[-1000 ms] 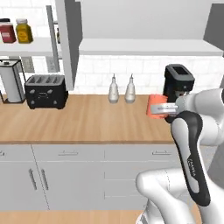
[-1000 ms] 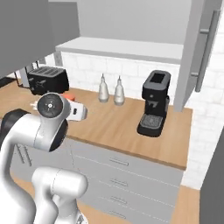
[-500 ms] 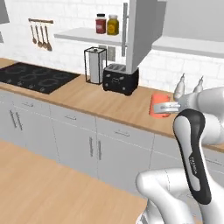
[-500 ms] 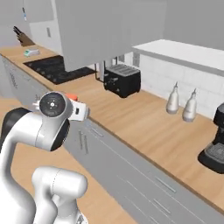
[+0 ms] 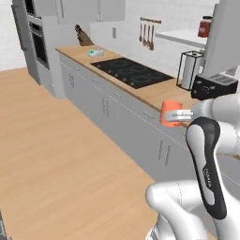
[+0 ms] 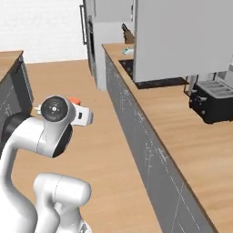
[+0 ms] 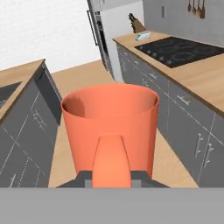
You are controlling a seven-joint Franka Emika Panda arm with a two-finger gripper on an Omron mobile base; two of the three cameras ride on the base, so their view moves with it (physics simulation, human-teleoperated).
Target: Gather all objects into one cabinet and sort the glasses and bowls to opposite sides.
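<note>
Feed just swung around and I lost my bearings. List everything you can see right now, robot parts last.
mug: 1, orange, held by its handle in the gripper, off the counter
cooktop: 1, black, set in the counter
toaster: 1, black, on the counter
paper towel roll: 1, white in a dark holder, beside the toaster
knife block: 1, brown, far end of the counter
hanging utensils: several, dark, on the wall above the cooktop
jar: 1, red, on the wall shelf
wall oven: 1, dark, in the tall unit
gripper: 1, shut on the mug handle
arm: 1, white
</note>
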